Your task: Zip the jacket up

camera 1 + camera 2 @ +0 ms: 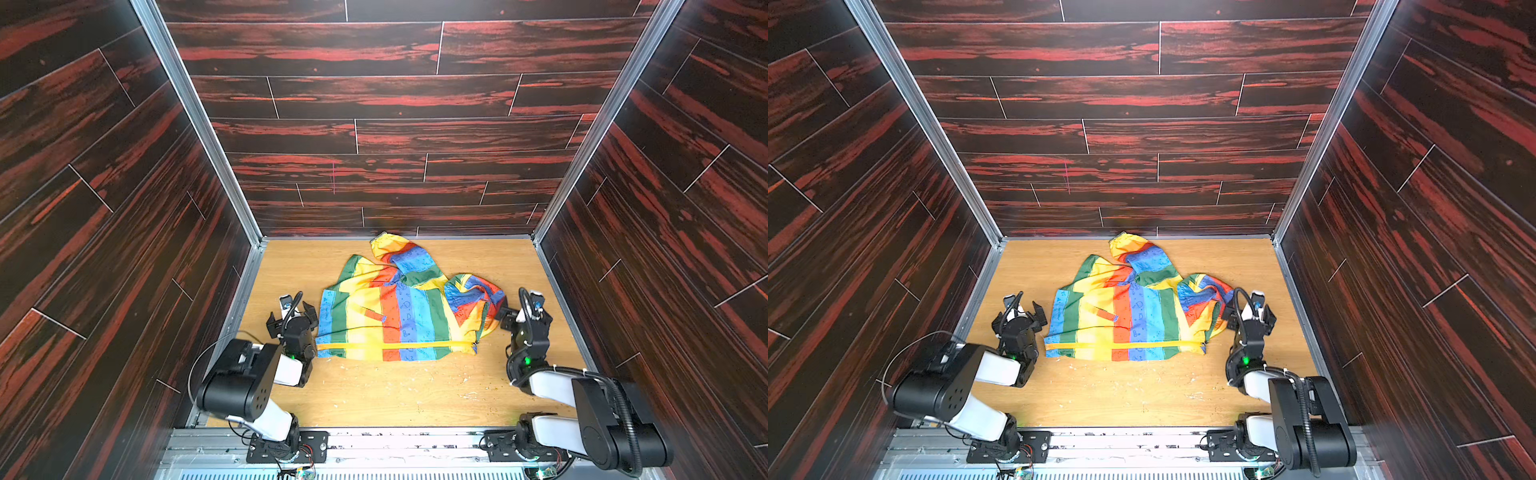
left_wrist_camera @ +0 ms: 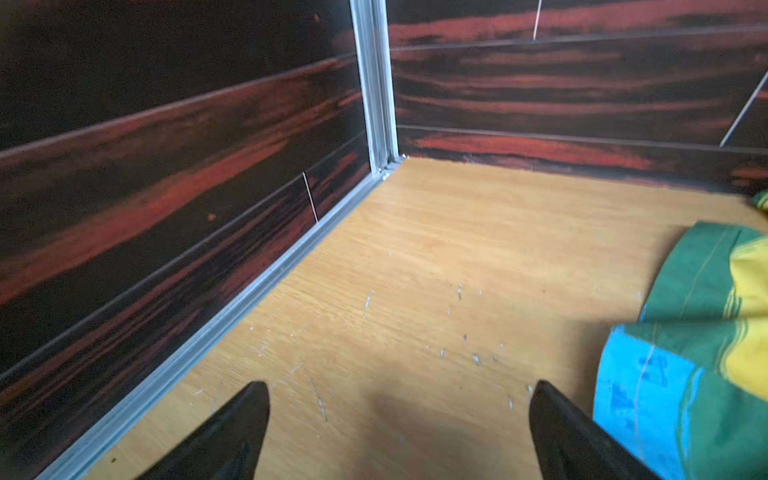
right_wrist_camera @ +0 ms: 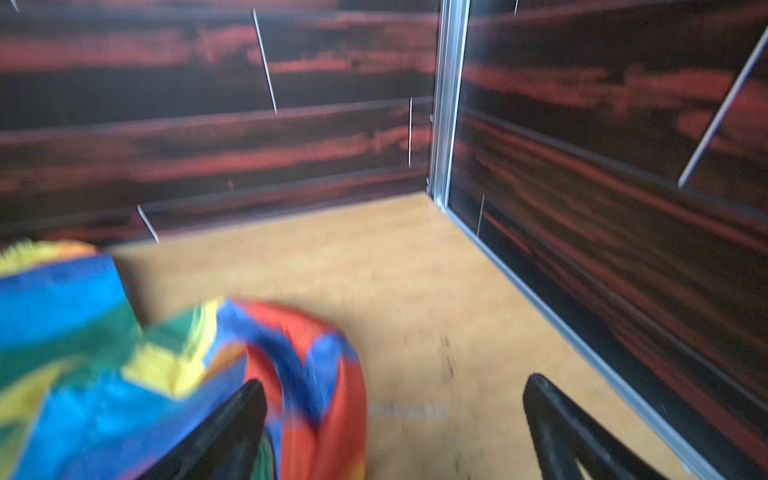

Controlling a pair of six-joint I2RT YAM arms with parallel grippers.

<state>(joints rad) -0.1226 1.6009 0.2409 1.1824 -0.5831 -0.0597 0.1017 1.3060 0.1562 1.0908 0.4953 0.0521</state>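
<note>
Starting at the left, the left gripper [image 1: 291, 316] [image 1: 1018, 316] [image 2: 399, 390] is sitting just beside the jacket [image 1: 395, 316] [image 1: 1125, 316] [image 2: 706, 332] [image 3: 124, 374], at its left edge. Its fingers are spread wide with only bare tabletop [image 1: 395, 395] [image 2: 415, 249] between them. The jacket is lying crumpled on that wooden tabletop between the two grippers, striped panels up, one sleeve [image 1: 395, 249] reaching away behind its body. Its yellow zipper [image 1: 395, 345] [image 1: 1125, 345] is running as a straight band along the jacket's near edge, the slider [image 1: 474, 347] sitting at the right end. On the jacket's right a second sleeve [image 1: 473, 295] [image 3: 291, 353] is bunching into a mound. The right gripper [image 1: 524, 316] [image 1: 1249, 313] [image 3: 395, 384] is sitting just beside it, fingers released and gripping nothing. One finger is showing in front of the fabric in the blurred wrist view, and I cannot tell whether it is touching.
</note>
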